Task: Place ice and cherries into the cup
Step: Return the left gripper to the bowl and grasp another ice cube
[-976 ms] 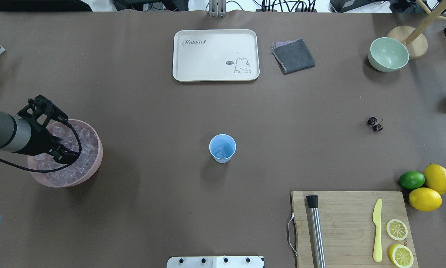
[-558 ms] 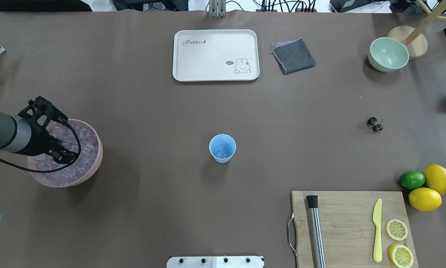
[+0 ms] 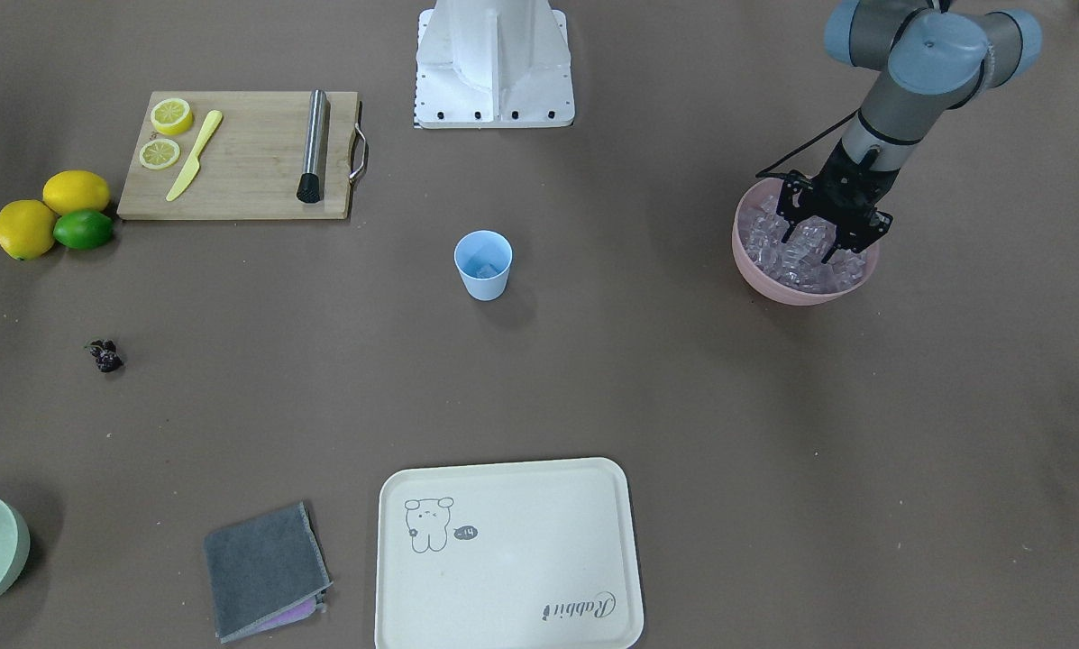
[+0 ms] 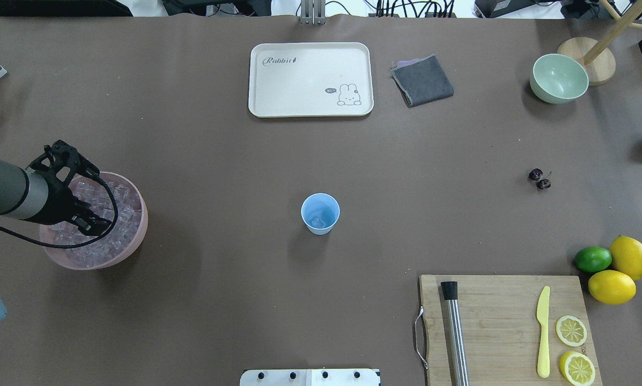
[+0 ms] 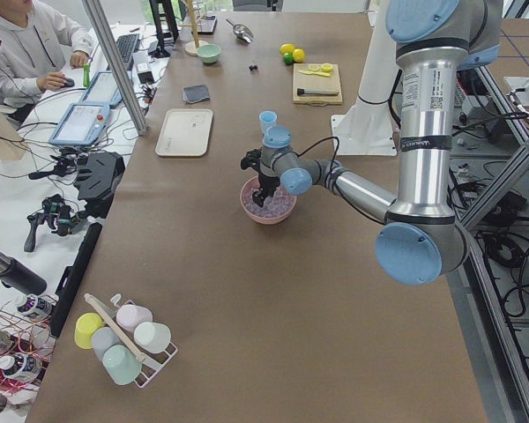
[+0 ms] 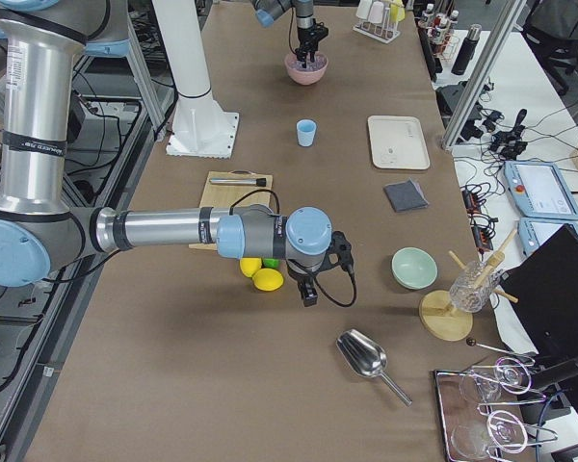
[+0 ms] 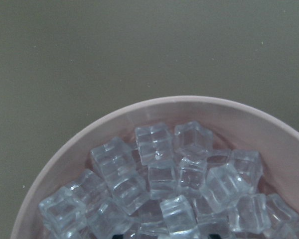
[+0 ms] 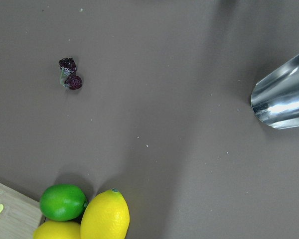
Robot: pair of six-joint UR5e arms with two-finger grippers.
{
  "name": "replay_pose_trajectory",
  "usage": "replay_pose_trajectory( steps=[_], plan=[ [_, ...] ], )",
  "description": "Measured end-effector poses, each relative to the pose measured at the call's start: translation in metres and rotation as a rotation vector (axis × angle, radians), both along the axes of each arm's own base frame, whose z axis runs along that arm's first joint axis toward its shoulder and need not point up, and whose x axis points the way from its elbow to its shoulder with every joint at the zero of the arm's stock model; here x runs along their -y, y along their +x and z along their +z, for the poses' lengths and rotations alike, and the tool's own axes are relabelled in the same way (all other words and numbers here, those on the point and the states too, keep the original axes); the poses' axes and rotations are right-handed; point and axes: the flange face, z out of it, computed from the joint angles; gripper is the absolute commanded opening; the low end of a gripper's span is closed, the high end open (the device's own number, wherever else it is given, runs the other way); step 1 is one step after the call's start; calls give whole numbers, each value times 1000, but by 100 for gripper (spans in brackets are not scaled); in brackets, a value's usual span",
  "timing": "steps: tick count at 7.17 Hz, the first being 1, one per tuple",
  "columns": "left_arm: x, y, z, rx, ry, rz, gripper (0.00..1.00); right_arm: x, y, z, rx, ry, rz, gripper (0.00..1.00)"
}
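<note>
Front-facing view: the left gripper point(image 3: 818, 236) is hanging over the pink bowl point(image 3: 778, 290), jaws spread. Its fingertips are dipping among the ice point(image 3: 796, 260), with nothing visibly pinched yet. The bowl is probably there to corral the loose cubes for picking. The cup point(image 3: 483, 270) is standing upright mid-table, well apart from the bowl, with what looks like a cube already inside. The cherries point(image 3: 105, 355) are lying loose on the table, far across from this gripper.

Overhead: the cup is sitting open-mouthed in the centre, likely so either arm can reach it.

Exterior right: the right gripper point(image 6: 308, 289) is hovering near the lemons point(image 6: 267, 280). It is wide open.

Left wrist: cubes are crowding the frame directly beneath the gripper.

Right wrist: the cherries are lying below, off toward a corner, no fingers showing.
</note>
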Motion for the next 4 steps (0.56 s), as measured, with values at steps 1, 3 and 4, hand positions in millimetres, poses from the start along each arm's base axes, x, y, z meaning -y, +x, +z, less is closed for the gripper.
replay_pose_trajectory(
  steps=[1, 3, 4],
  plan=[
    [0, 1, 1, 2, -2, 0, 58, 0, 0, 0, 0, -1, 0, 99],
    [0, 1, 1, 2, -7, -3, 29, -1, 0, 1, -1, -5, 0, 99],
    [-1, 2, 1, 1, -9, -4, 0, -2, 0, 3, -1, -8, 1, 99]
  ],
)
